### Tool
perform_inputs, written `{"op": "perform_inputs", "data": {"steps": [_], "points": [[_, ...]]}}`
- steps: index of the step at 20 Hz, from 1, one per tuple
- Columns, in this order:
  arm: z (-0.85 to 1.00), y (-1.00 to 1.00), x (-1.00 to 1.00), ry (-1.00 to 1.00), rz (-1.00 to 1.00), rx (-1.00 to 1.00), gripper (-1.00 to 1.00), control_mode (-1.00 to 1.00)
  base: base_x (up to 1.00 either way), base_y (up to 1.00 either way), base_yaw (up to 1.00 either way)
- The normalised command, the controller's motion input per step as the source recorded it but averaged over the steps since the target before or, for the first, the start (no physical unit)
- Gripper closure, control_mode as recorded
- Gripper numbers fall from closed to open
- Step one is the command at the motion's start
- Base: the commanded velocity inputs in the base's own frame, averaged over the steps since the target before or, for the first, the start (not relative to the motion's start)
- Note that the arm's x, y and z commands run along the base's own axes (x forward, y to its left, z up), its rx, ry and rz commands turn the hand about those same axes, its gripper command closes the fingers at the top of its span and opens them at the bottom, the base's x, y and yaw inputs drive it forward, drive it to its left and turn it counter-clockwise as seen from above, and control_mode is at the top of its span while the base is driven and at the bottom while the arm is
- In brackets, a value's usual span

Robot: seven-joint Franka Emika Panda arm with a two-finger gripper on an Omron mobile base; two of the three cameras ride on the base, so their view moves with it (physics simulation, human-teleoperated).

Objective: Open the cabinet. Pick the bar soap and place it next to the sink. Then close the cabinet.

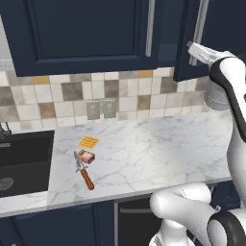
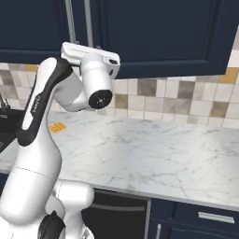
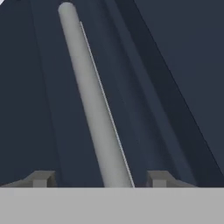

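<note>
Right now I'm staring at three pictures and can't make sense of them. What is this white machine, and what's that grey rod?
The white machine is a robot arm in a simulated kitchen. Two pictures come from cameras behind it, left and right; the third looks along its gripper. The grey rod is a cabinet handle between the fingertips, which stand apart from it, so nothing is gripped yet. On the marble counter lie a bar of soap, a knife and an orange ridged square, beside a dark sink.
</note>
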Motion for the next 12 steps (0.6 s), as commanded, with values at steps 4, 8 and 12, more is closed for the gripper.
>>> {"op": "perform_inputs", "data": {"steps": [4,8,12], "points": [[0.00,0.00,0.91,0.00,-0.03,0.13,-1.00,-1.00,0.00,0.00,0.00],[0.00,0.00,0.74,0.02,-0.02,0.12,-1.00,-1.00,0.00,0.00,0.00],[0.00,0.00,0.63,0.09,-0.02,0.06,-1.00,-1.00,0.00,0.00,0.00]]}}
